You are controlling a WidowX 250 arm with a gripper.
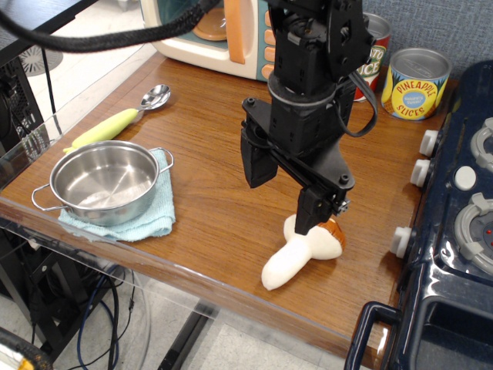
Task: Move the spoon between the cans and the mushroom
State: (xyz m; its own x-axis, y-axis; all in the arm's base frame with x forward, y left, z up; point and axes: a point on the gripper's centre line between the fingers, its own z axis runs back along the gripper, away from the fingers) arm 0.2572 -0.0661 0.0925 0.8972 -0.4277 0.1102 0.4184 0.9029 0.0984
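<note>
The spoon (123, 116) lies at the far left of the wooden table, silver bowl pointing back right, yellow-green handle toward the pot. The two cans stand at the back right: the red Tomato Sauce can (373, 55), partly hidden behind the arm, and the yellow-blue Pineapple Slices can (416, 83). The mushroom (302, 254) lies on its side near the front edge, cream stem toward the front left, brown cap partly hidden by a finger. My gripper (283, 189) is open and empty, hanging just above and left of the mushroom, far from the spoon.
A steel pot (104, 181) sits on a light blue cloth (150, 220) at the front left, next to the spoon handle. A toy microwave (208, 35) stands at the back. A dark blue toy stove (454, 216) lines the right side.
</note>
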